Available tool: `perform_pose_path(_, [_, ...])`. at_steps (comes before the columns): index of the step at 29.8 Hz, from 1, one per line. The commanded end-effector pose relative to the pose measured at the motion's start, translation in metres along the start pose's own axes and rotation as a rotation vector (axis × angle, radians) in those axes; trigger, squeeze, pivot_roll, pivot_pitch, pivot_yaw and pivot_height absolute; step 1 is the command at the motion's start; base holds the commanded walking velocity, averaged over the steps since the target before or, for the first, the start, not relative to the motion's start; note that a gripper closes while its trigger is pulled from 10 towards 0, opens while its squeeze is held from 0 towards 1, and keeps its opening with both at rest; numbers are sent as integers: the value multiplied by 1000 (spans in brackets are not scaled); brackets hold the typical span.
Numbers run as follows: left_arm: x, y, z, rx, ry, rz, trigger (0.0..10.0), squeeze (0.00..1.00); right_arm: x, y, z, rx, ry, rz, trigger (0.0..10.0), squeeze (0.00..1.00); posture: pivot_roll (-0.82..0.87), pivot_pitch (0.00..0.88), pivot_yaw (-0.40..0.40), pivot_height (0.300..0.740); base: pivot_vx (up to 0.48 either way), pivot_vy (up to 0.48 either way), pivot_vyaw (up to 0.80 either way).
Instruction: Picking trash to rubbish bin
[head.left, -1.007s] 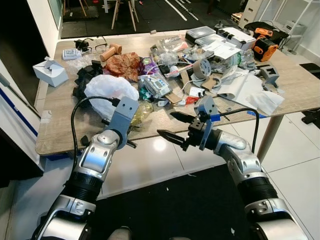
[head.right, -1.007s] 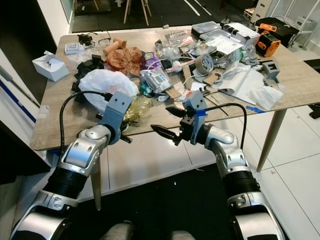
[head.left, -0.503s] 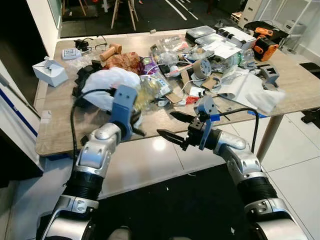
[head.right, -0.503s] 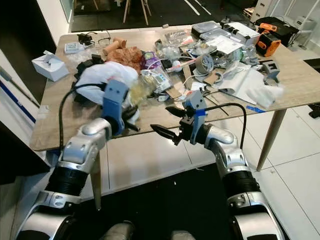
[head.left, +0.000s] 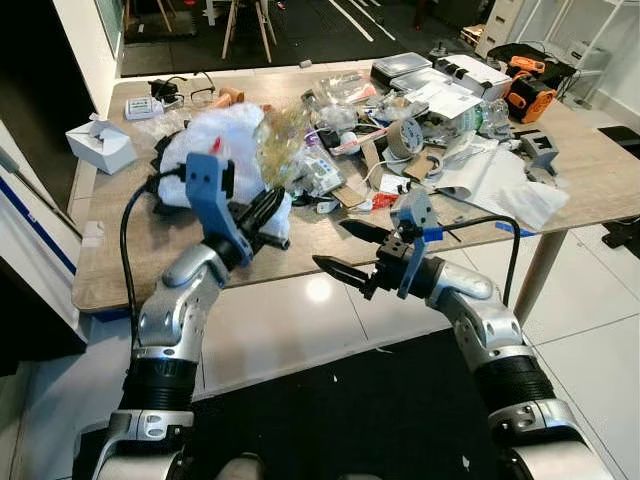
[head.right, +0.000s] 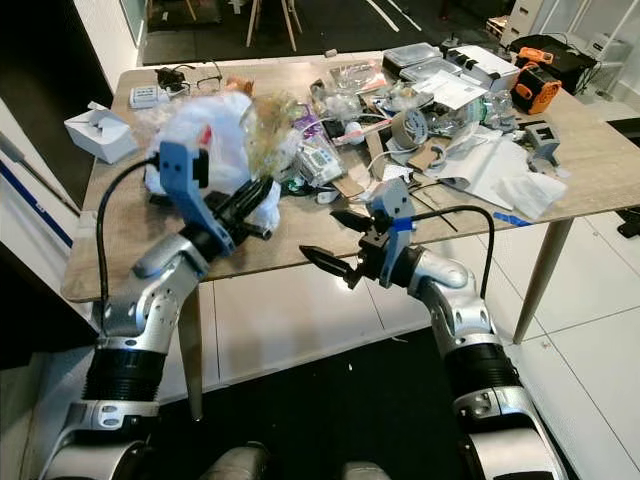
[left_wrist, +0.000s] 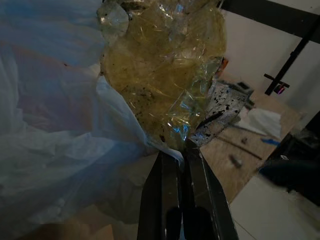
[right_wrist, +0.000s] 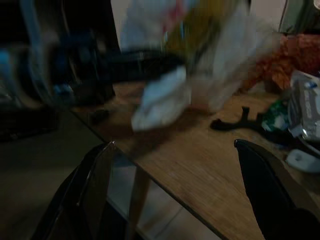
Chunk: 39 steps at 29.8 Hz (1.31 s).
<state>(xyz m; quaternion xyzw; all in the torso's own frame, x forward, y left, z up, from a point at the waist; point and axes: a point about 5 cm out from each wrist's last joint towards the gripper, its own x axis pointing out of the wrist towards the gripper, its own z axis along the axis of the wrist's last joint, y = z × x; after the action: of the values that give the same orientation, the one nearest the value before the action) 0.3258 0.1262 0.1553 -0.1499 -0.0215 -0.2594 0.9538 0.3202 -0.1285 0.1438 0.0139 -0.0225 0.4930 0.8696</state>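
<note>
My left gripper (head.left: 268, 207) is shut on a thin white plastic bag (head.left: 225, 140) and a crinkled yellowish clear wrapper (head.left: 283, 138), holding both up above the left part of the wooden table (head.left: 110, 245). In the left wrist view the black fingers (left_wrist: 165, 190) pinch the wrapper (left_wrist: 165, 75) together with the bag's edge (left_wrist: 50, 130). Just past the table's front edge, higher than the tabletop, my right gripper (head.left: 333, 247) stands open with nothing between its fingers. The right wrist view looks between those fingers (right_wrist: 95, 175) at the lifted bag (right_wrist: 165, 100), which is blurred.
The table's middle and right hold a dense pile of clutter: a tape roll (head.left: 405, 135), packets, cables, white papers (head.left: 500, 180) and an orange power tool (head.left: 528, 97). A white box (head.left: 100, 143) sits at the far left. Glossy white tiles and a dark mat lie below.
My left arm has lifted the white bag and the yellowish wrapper off the table and turned its wrist upward. The right arm has stayed where it was, open.
</note>
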Motion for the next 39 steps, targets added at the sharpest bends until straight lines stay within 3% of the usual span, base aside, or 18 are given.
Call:
perform_pose_path(1, [-1, 0, -5, -22, 0, 0, 10000, 0, -4, -1, 1, 10, -21, -9, 10000, 0, -41, 0, -54, 740, 0, 0, 0])
perform_pose_path(4, [-10, 9, -19, -57, 21, 26, 10000, 0, -4, -1, 4, 11, -53, -12, 10000, 0, -41, 0, -54, 740, 0, 0, 0])
perform_pose_path(10, [-13, 8, -26, -109, -5, 8, 10000, 0, -4, 0, 3, 15, -59, -21, 10000, 0, -44, 0, -53, 740, 0, 0, 0])
perform_pose_path(17, [-13, 8, -26, -119, -29, -8, 10000, 0, -4, 0, 2, 21, -54, -28, 10000, 0, -44, 0, -54, 740, 0, 0, 0])
perform_pose_path(39, [-9, 4, -21, -122, -81, -53, 10000, 0, -4, 0, -1, 28, -43, -35, 10000, 0, -44, 0, -57, 740, -308, 0, 0])
